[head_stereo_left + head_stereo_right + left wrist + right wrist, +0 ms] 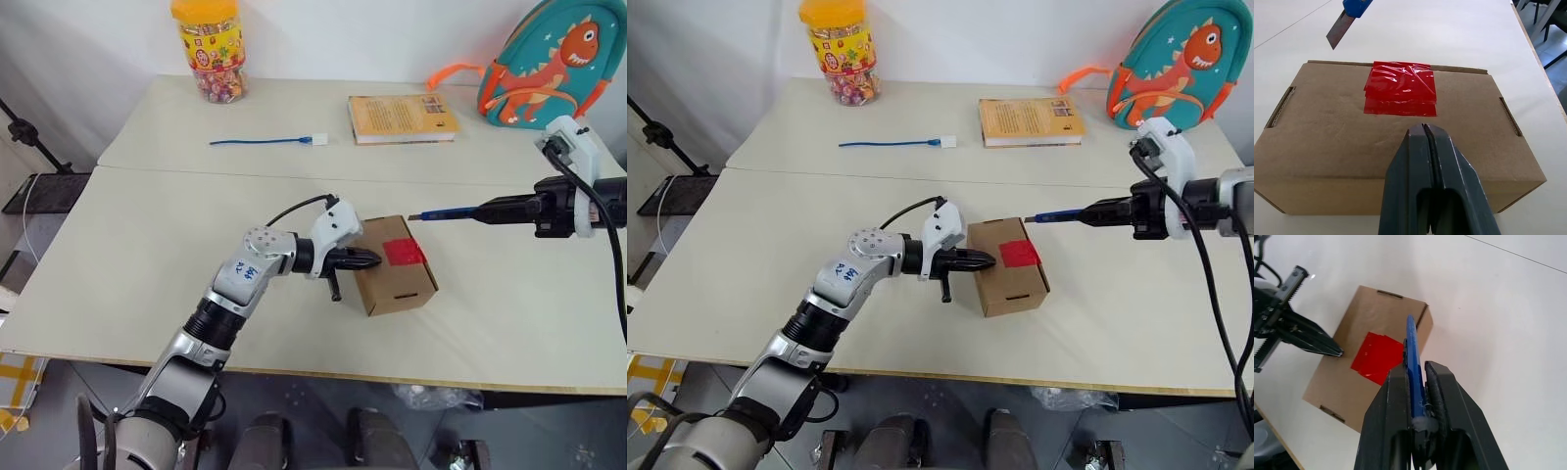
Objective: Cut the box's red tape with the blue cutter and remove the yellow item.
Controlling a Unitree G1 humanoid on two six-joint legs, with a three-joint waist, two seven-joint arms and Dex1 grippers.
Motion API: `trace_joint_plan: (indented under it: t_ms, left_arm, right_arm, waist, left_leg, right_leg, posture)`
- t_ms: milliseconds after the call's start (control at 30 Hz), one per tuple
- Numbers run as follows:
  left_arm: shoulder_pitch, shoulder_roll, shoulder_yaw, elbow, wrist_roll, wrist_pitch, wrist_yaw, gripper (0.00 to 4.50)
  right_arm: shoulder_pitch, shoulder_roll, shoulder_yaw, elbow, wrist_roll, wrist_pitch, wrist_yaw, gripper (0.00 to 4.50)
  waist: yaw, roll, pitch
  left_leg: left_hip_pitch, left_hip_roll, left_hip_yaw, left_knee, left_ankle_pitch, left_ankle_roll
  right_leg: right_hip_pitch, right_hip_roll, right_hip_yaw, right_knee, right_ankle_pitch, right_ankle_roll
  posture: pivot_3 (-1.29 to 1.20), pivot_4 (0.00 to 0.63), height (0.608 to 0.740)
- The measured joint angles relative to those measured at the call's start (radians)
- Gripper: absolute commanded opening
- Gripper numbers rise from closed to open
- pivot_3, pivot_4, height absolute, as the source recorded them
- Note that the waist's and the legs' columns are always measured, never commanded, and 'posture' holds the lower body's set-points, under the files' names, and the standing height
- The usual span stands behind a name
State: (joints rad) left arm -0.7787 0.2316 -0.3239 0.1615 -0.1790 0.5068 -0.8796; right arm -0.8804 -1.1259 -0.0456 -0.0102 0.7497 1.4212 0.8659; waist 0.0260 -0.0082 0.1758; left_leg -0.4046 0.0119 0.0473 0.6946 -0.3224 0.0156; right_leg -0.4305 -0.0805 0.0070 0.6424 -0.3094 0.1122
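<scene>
Bench: pale and broad; the box stands near its middle.
Box: light, thin cardboard, likely to slide or dent; steady it from the side.
Left tool: fingers pressed together, tip against the box's lid edge.
Right tool: pinching the blue cutter at its rear; slim, stiff, blade bared just beside the box.
Red tape: glossy, wrinkled film over the lid seam, uncut.

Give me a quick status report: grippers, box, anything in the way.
Left gripper shut, tip at the box's top edge. Right gripper shut on blue cutter, blade hanging just beyond the box. Red tape uncut, lid closed. Nothing blocking.
</scene>
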Motion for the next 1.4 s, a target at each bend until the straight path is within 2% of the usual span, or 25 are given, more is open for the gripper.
trace_joint_plan:
  t_ms: [1233,1400]
  left_arm:
    - [0.0,-0.001,-0.009,-0.032,0.005,0.048,0.009,0.0]
    - [0.0,-0.001,-0.009,-0.033,0.005,0.048,0.008,0.0]
  right_arm:
    - [0.031,0.031,-0.008,-0.017,-0.003,0.017,-0.009,0.16]
    - [0.024,0.038,-0.044,0.007,-0.002,0.022,-0.017,0.16]
  waist:
    - [0.0,0.0,0.0]
    - [0.0,0.0,0.0]
  left_leg:
    - [0.0,0.0,0.0,0.002,0.0,0.0]
    - [0.0,0.0,0.0,0.002,0.0,0.0]
  right_leg:
    - [0.0,0.0,0.0,0.001,0.0,0.0]
    - [0.0,0.0,0.0,0.001,0.0,0.0]
  posture:
    - [0.0,0.15,0.74]
    - [0.0,0.15,0.74]
